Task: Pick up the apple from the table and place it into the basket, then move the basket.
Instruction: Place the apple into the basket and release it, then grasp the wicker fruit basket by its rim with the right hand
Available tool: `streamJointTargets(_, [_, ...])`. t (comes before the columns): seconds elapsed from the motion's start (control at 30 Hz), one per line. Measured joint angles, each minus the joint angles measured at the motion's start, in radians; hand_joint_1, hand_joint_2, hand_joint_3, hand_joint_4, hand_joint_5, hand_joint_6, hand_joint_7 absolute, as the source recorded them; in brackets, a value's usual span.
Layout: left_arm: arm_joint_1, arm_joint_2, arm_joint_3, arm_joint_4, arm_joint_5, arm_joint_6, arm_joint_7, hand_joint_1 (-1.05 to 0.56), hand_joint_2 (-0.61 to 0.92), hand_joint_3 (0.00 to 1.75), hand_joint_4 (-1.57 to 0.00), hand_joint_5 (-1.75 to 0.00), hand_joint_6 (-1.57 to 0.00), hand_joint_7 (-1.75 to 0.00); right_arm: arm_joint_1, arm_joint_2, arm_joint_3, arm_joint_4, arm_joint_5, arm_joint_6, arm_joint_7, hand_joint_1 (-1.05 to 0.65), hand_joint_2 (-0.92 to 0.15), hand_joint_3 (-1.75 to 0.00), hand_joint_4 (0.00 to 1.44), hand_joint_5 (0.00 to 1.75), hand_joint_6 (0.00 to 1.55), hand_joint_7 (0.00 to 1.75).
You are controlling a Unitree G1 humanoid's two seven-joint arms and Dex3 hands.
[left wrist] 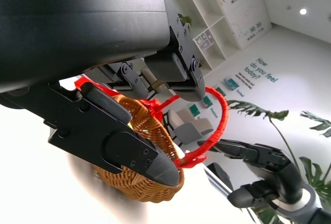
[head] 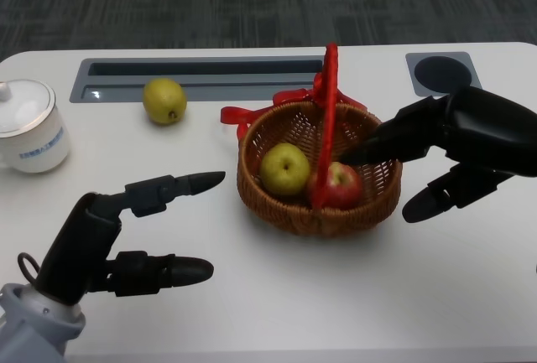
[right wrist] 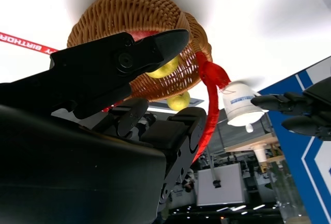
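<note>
- While we looked down from the head view, the red apple point(head: 339, 185) lay inside the wicker basket point(head: 369, 204), on its right half, touching the red handle point(head: 329, 111) that arched over the middle.
- We saw a yellow-green fruit point(head: 284, 168) in the basket's left half, just beside the apple.
- Our right hand point(head: 453, 149) hovered at the basket's right rim; one finger reached over the rim toward the apple, and the others hung outside, spread and holding nothing.
- We could not tell whether that fingertip touched the apple.
- Our left hand point(head: 126, 233) hovered above the counter point(head: 252, 313) to the left of the basket, apart from it, its fingers spread wide and holding nothing.
- We noted a red ribbon point(head: 243, 116) tied at the far end of the handle and trailing onto the counter.
- A second yellow-green fruit point(head: 164, 100) sat on the counter behind and left of the basket, well apart from it.
- A white lidded cup point(head: 29, 124) stood at the counter's far left edge.
</note>
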Motion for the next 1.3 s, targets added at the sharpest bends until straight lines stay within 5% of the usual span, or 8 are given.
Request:
streamJointTargets(0.43, [0.049, -0.011, 0.001, -0.08, 0.007, 0.017, 0.021, -0.59, 0.74, 0.0, -0.75, -0.01, -0.78, 0.0, -0.013, 0.072, 0.076, 0.084, -0.149, 0.116, -0.094, -0.8, -0.9, -0.02, 0.76, 0.02, 0.69, 0.01])
streamJointTargets(0.9, [0.097, -0.025, 0.004, -0.123, 0.008, 0.021, 0.052, -0.56, 0.73, 0.0, -0.75, 0.0, -0.78, 0.0, -0.043, 0.132, 0.194, 0.117, -0.273, 0.176, -0.258, -0.74, -0.83, 0.0, 0.82, 0.03, 0.74, 0.01])
streamJointTargets(1.3, [0.132, -0.042, 0.006, -0.148, 0.012, 0.024, 0.074, -0.51, 0.71, 0.0, -0.74, 0.0, -0.78, 0.0, -0.049, 0.158, 0.173, 0.162, -0.171, 0.215, -0.16, -0.75, -0.85, -0.01, 0.82, 0.01, 0.73, 0.0])
